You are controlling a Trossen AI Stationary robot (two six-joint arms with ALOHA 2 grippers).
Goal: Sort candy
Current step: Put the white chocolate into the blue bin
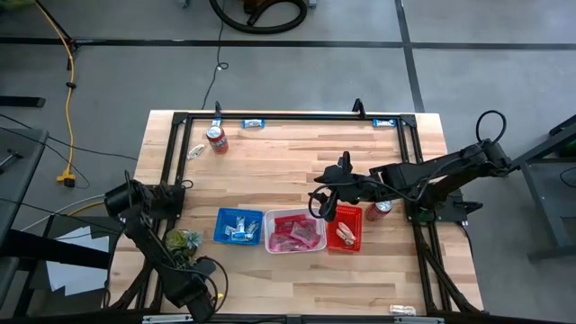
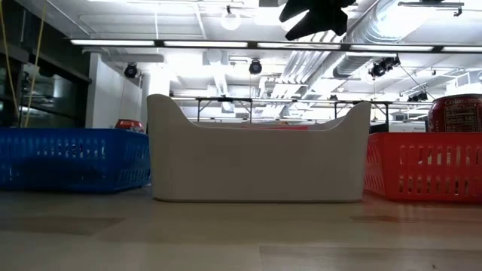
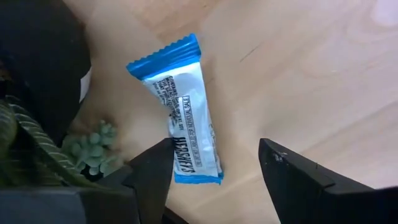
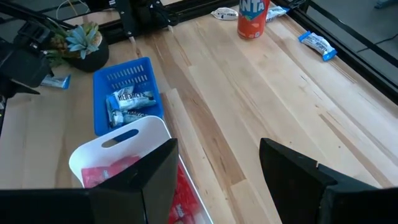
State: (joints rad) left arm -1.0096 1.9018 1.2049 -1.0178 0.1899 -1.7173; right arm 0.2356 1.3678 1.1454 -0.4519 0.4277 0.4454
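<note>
Left gripper point(image 3: 214, 171) fingers apart, over a blue-and-white bar point(image 3: 185, 112) lying flat on the table point(image 3: 323, 74); bar's lower end sits between the fingertips, contact unclear. Small green plant point(image 3: 93, 146) just beside the bar.

Right gripper point(image 4: 217, 180) fingers apart, holding nothing, hovering over bare table beside the white tray point(image 4: 121, 146), which has pink packets point(image 4: 109, 174). Blue tray point(image 4: 124, 93) just beyond it holds blue-and-white bars point(image 4: 127, 102). Red tray point(image 1: 345, 228) on the white tray's other side holds a few candies. Red soda can point(image 1: 382, 210) just beside the red tray. Farther off: orange can point(image 4: 252, 17) and loose bars point(image 4: 316, 43) near the table's far edge.
</note>
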